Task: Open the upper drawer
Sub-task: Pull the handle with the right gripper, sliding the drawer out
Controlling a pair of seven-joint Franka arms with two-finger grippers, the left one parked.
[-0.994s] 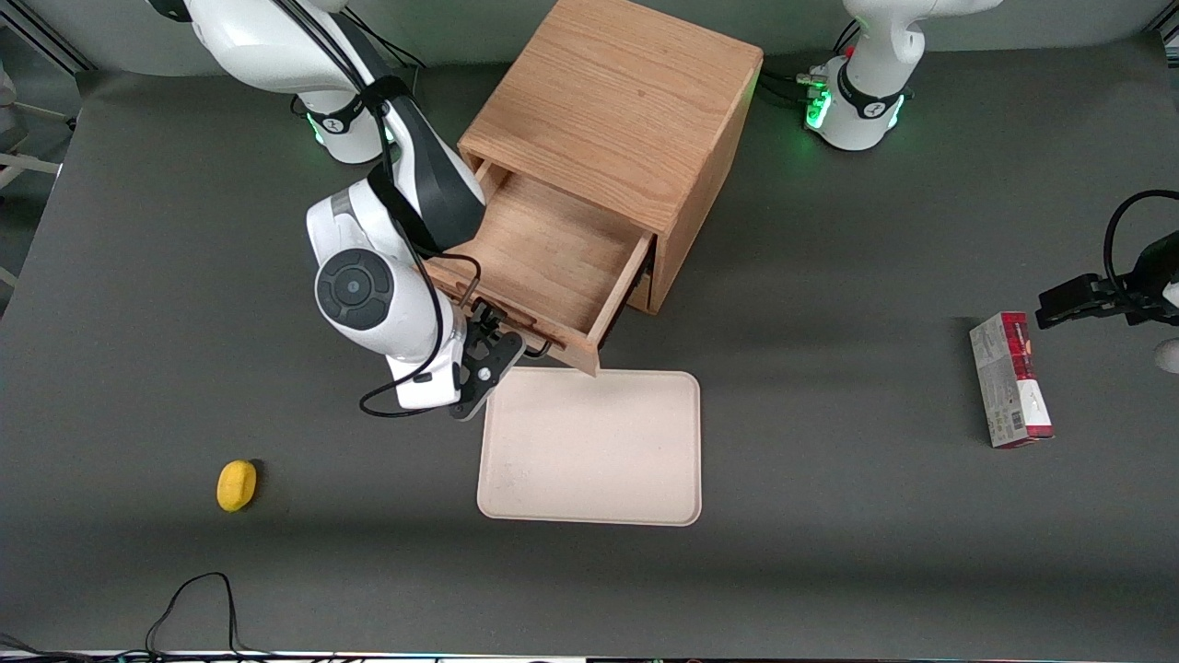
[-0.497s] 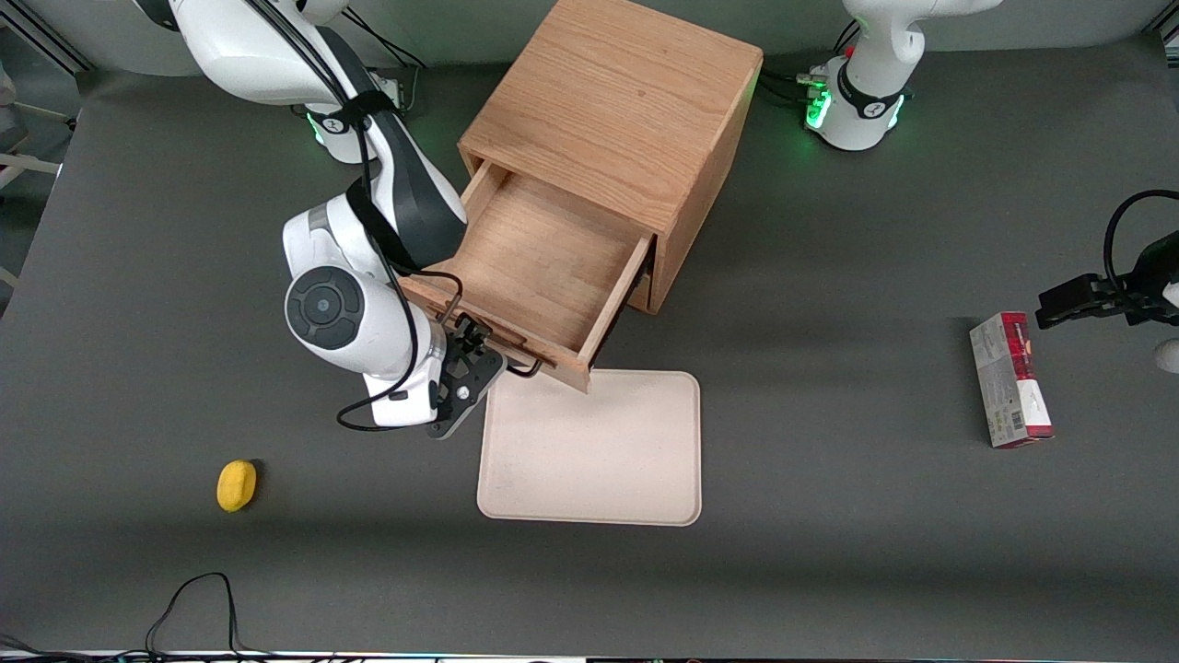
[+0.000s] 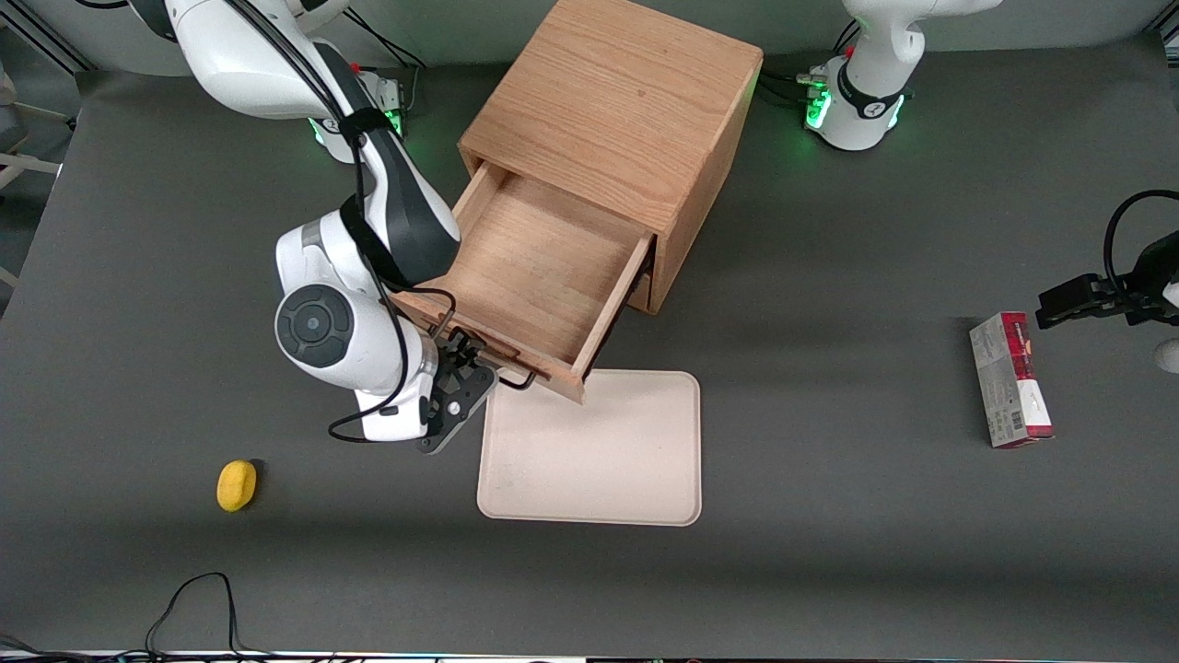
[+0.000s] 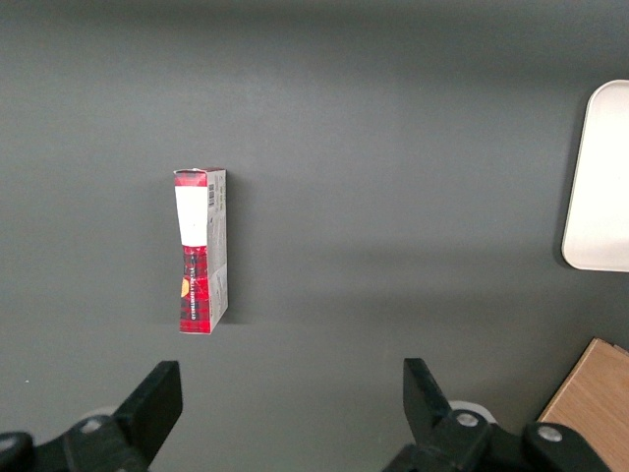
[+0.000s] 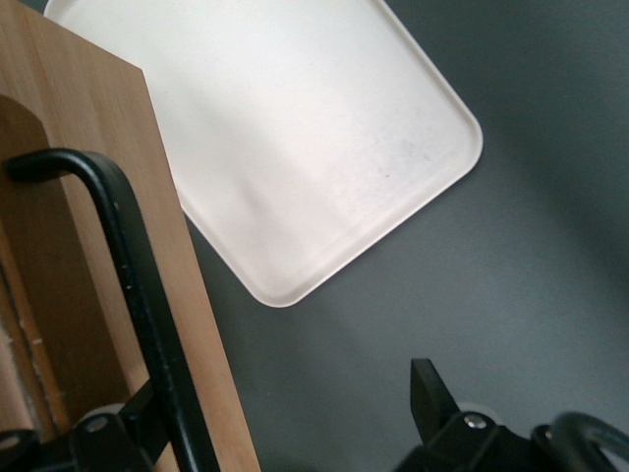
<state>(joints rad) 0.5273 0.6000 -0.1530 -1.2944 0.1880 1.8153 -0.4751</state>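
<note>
The upper drawer (image 3: 534, 267) of the light oak cabinet (image 3: 617, 101) stands pulled well out, its inside bare. Its thin black wire handle (image 3: 516, 379) runs along the drawer front nearest the front camera. My right gripper (image 3: 458, 370) sits at the handle's end toward the working arm's end of the table. In the right wrist view the gripper (image 5: 287, 393) is open, with the handle (image 5: 138, 285) passing close by one finger (image 5: 147, 418) in front of the drawer front (image 5: 59, 197). The other finger (image 5: 428, 393) hangs over bare table.
A cream tray (image 3: 589, 447) lies on the table just in front of the open drawer, nearer the front camera; it also shows in the right wrist view (image 5: 295, 128). A small yellow object (image 3: 237, 484) lies toward the working arm's end. A red and grey box (image 3: 1009, 379) lies toward the parked arm's end.
The drawer has slid a little farther out toward the front camera. My gripper and wrist have moved with its handle, nearer the camera and toward the working arm's end.
</note>
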